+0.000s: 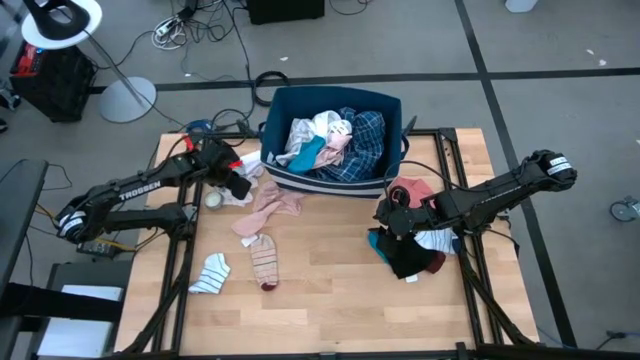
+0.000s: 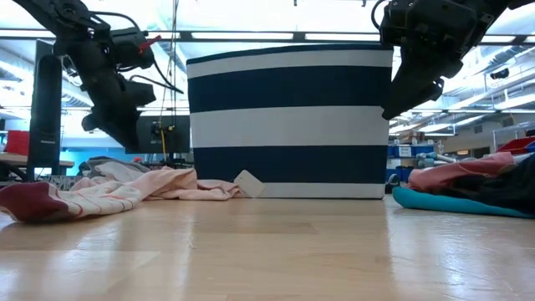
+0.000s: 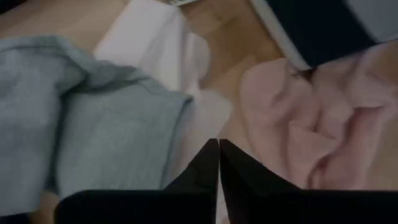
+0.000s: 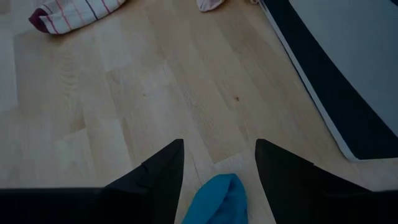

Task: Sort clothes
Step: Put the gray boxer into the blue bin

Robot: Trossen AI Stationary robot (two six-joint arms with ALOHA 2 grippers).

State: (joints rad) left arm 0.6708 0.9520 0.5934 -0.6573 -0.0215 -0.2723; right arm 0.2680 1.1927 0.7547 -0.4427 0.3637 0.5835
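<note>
Left gripper (image 1: 240, 186) was clenched shut on nothing, hovering by the pink garment (image 1: 268, 208); right gripper (image 1: 388, 222) hung released over the clothes pile (image 1: 410, 248).

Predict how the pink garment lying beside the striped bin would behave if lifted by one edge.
The pink garment lies crumpled in soft folds, so it would probably hang limp and stretch out. It looks thin, so likely light. Spread flat on the table, it should not roll, but may drag along.
</note>
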